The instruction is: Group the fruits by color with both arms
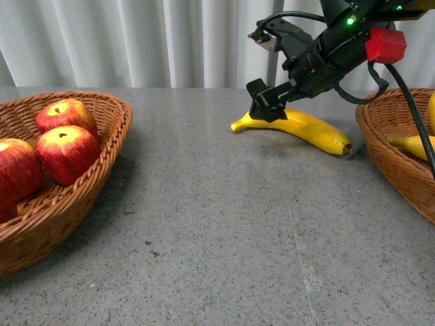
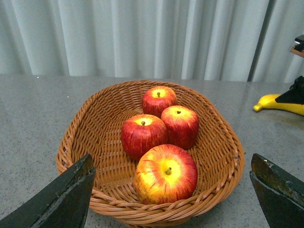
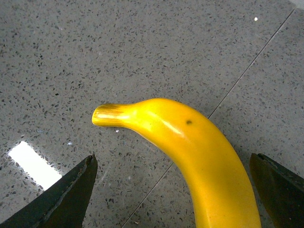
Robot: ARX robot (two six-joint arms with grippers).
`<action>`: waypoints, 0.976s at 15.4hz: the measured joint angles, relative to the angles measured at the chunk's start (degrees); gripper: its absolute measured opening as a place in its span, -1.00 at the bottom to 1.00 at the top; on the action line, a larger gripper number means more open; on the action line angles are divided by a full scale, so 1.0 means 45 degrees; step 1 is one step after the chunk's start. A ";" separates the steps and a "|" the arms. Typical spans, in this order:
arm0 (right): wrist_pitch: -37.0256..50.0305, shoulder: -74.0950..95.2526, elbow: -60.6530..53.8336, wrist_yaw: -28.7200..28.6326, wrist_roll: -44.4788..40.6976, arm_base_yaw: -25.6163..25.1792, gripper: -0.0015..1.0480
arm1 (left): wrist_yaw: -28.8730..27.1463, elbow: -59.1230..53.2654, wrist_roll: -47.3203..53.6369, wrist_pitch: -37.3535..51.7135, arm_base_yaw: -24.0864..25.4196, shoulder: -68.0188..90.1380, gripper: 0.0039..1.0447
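A lone yellow banana [image 1: 302,129] lies on the grey table, stem end pointing left. My right gripper [image 1: 266,107] hovers open just over that stem end. In the right wrist view the banana [image 3: 194,156] runs between the spread fingers [image 3: 71,192], untouched. Several red apples [image 2: 166,173] sit in a wicker basket [image 2: 76,137] in the left wrist view. My left gripper [image 2: 171,190] is open, above the basket's near rim, holding nothing. In the front view the apples [image 1: 66,153] show in the left basket [image 1: 109,146]; the left gripper is out of that view.
A second wicker basket [image 1: 391,146] at the right edge holds more bananas [image 1: 411,145]. The right arm's black cable [image 1: 414,109] hangs across it. Grey speckled table [image 1: 204,224] spreads between the baskets. A pale curtain closes off the back.
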 joint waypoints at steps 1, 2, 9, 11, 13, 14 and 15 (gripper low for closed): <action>-0.0296 0.0398 0.0607 0.0136 -0.0126 0.0005 0.87 | 0.0000 0.0000 0.0000 0.0005 0.0000 0.0000 0.88; -0.0408 0.0563 0.0850 0.0355 -0.0282 -0.0005 0.87 | 0.0000 0.0000 0.0000 0.0005 0.0000 0.0000 0.88; -0.0432 0.1243 0.0942 0.1171 -0.1151 0.0092 0.87 | 0.0000 0.0000 0.0000 0.0005 0.0000 0.0000 0.88; -0.0355 0.1185 0.0787 0.1132 -0.1316 0.0180 0.44 | 0.0000 0.0000 0.0000 0.0005 0.0000 0.0000 0.88; -0.0345 0.1039 0.0588 0.1127 -0.1394 0.0335 0.06 | 0.0000 0.0000 0.0000 0.0005 0.0000 0.0000 0.88; -0.0325 0.1010 0.0554 0.1122 -0.1384 0.0345 -0.04 | 0.0000 0.0000 0.0000 0.0000 0.0000 0.0000 0.88; -0.0219 0.0942 0.0529 0.0957 -0.1273 0.0364 -0.19 | 0.0000 0.0000 0.0000 0.0000 0.0000 0.0000 0.88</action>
